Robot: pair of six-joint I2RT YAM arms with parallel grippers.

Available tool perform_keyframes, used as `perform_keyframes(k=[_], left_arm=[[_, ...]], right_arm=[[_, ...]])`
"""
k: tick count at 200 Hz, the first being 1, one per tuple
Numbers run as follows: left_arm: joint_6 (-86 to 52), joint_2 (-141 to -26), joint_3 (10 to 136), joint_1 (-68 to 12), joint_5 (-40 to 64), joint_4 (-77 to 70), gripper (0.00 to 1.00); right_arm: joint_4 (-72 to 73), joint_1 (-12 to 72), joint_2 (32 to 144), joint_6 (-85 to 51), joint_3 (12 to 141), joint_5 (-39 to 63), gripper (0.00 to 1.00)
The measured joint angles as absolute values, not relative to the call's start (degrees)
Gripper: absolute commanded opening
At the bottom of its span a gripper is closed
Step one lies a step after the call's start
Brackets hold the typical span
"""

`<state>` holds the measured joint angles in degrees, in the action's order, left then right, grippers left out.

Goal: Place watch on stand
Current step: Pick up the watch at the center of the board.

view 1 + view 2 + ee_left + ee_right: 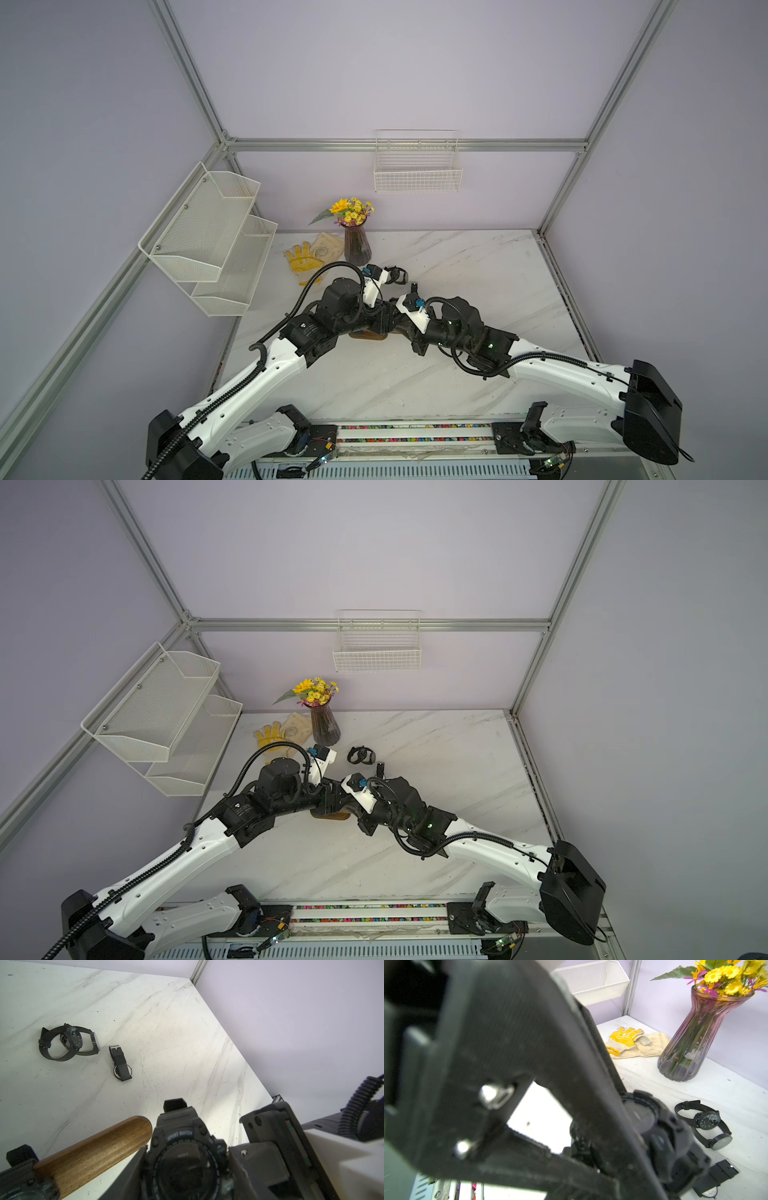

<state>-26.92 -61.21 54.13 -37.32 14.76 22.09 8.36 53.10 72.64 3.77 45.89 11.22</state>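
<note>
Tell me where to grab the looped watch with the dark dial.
Probably the strap's free arc of the dark-dial watch, opposite the dial, from above, straddling the band. The closed strap stands on edge there, while its dial side overlaps the slimmer watch.

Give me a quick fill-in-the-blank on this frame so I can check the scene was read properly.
1. The watch at the stand's rounded end reads ____ WATCH on its bezel.
2. The stand's bar is made of ____.
3. ____ more watches lie loose on the table.
4. The vase holds mostly ____ flowers.

Missing words: SPORT; wood; Three; yellow.
</note>
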Motion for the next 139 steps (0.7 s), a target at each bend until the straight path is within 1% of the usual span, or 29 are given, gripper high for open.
perform_keyframes(k=[13,23,36,53,72,109,139], left_arm=[[-26.9,-61.2,54.1,-37.3,14.5,22.2,0.44],[-26.9,-61.2,54.1,-37.5,14.3,22.2,0.43],[-27.0,-61.2,54.1,-37.6,13.8,22.2,0.42],[-27.0,-61.1,54.1,-37.8,13.0,22.1,0.42],[-27.6,-60.7,54.1,-37.8,11.1,21.9,0.42],[-29.0,-59.1,54.0,-37.8,10.3,21.2,0.42],[-30.9,-58.8,52.8,-37.8,11.6,17.5,0.42]], right_arm=[[8.3,53.1,72.7,4.0,45.9,11.0,0.00],[8.3,53.2,72.7,4.1,45.9,10.9,0.03],[8.3,53.2,72.7,4.2,45.9,10.8,0.10],[8.3,53.2,72.7,4.3,45.9,10.6,0.21],[8.4,53.3,72.6,4.5,45.8,10.5,0.27],[9.9,53.4,72.2,4.7,45.8,10.8,0.29],[12.5,53.4,71.3,3.6,45.2,9.8,0.29]])
